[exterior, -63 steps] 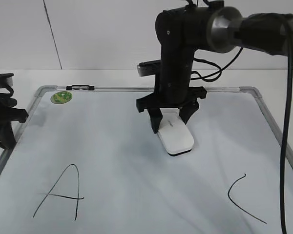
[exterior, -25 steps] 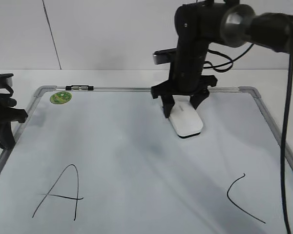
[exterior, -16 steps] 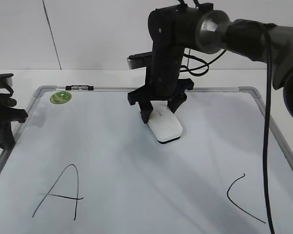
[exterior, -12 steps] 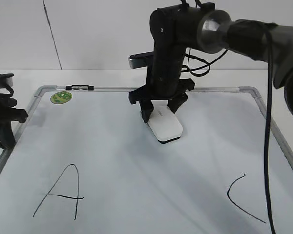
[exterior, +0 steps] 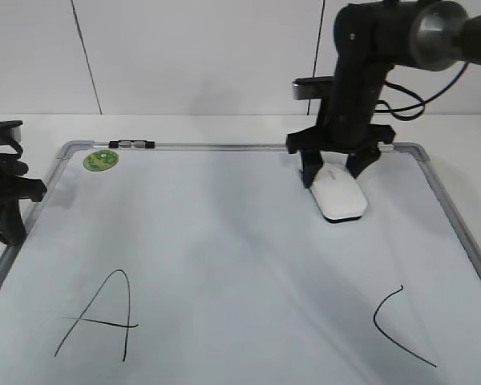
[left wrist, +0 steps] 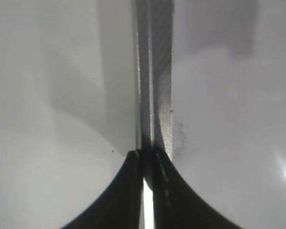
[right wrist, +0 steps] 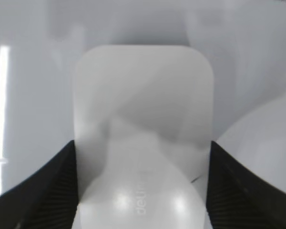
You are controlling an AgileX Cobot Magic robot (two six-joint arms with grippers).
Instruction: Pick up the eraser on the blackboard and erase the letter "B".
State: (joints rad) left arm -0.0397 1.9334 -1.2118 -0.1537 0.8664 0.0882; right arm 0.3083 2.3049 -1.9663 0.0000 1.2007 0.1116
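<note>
Your right gripper (exterior: 334, 178) is clamped on the eraser (exterior: 338, 196), fingers on its two long sides, and the block sits flat on the board (exterior: 224, 241) up near the far right edge. Its long axis runs roughly toward the camera, slightly slanted right. In the wrist view the eraser (right wrist: 143, 143) fills the frame, gripped low on both flanks.

Now look for the "B": there's an "A" (exterior: 100, 314) at front left and a "C" (exterior: 397, 325) at front right, and between them only bare white surface. No "B" shows anywhere, so by my reckoning the wiping is done or nearly so. If any trace remains, it would lie toward you and left of the eraser, in that middle gap; you'd drag broadside across it. The right arm is the only one placed for this.

Your left gripper (exterior: 4, 196) sits off the board's left edge, and its wrist view shows the fingertips (left wrist: 148, 191) pinched nearly together with nothing between them, over the frame (left wrist: 155, 95).

No containers here; only a green sticker (exterior: 101, 160) at the far left corner.
</note>
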